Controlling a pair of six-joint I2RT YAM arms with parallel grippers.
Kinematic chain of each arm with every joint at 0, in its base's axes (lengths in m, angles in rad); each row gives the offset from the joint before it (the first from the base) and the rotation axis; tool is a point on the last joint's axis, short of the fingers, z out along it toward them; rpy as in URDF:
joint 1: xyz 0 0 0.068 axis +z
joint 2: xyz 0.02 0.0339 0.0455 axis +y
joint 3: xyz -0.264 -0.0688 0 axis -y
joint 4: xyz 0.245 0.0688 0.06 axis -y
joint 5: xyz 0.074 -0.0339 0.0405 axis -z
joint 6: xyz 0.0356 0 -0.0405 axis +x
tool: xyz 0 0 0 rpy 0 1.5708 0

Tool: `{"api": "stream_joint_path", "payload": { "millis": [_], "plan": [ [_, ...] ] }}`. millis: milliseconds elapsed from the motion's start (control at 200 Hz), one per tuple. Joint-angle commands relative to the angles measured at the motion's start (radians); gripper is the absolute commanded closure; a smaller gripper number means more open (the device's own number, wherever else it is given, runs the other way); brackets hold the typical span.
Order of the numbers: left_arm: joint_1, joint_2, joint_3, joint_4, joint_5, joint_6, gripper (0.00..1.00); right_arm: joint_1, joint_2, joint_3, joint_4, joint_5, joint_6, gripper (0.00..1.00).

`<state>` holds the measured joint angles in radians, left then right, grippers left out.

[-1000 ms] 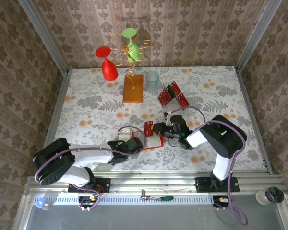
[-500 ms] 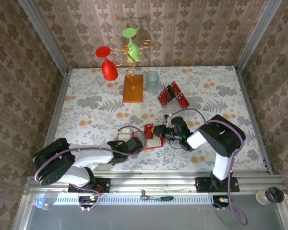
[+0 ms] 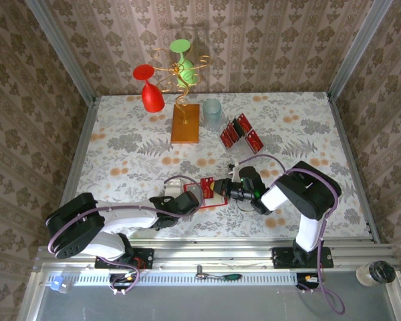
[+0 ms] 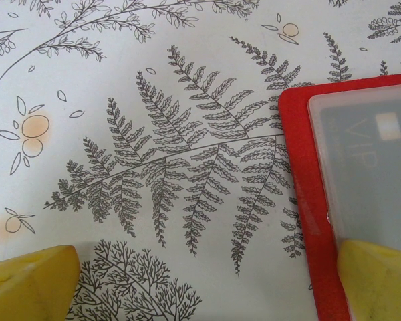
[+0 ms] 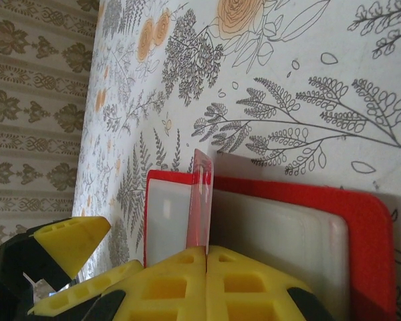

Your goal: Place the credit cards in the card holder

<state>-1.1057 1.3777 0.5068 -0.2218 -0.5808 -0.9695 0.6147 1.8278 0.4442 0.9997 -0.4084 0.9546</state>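
The card holder (image 3: 211,198) lies open on the table, pale inside with a red border (image 5: 367,221). My right gripper (image 3: 222,188) is shut on a red credit card (image 5: 200,200), which is held roughly flat over the holder's middle fold. My right gripper (image 5: 207,251) pinches the card's right edge. My left gripper (image 3: 190,200) is open and low at the holder's left side; in its wrist view one yellow fingertip (image 4: 377,281) rests on the holder's pale pocket (image 4: 367,160), where a card shows through, and the other fingertip (image 4: 27,281) is on the tablecloth. More credit cards (image 3: 240,132) stand in a clear stand.
A wooden block with a wire tree (image 3: 185,122) holding red and green glasses stands at the back, next to a pale cup (image 3: 212,112). The patterned walls close in the table on three sides.
My right gripper has moved the held card slightly toward the near edge and lower over the open holder. The left arm has stayed still.
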Motion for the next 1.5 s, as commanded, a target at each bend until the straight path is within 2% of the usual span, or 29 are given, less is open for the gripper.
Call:
{"api": "stream_joint_path", "payload": {
  "millis": [0, 845, 1495],
  "plan": [
    [-0.006, 0.001, 0.004, -0.042, -0.011, -0.009, 0.00, 0.014, -0.010, -0.032, -0.012, -0.006, 0.007, 1.00],
    [-0.007, -0.001, 0.002, -0.047, -0.013, -0.011, 0.00, 0.041, -0.034, -0.105, -0.020, -0.004, 0.004, 1.00],
    [-0.008, -0.002, 0.003, -0.046, -0.014, -0.012, 0.00, 0.043, -0.015, -0.045, -0.142, -0.052, -0.023, 1.00]
  ]
}}
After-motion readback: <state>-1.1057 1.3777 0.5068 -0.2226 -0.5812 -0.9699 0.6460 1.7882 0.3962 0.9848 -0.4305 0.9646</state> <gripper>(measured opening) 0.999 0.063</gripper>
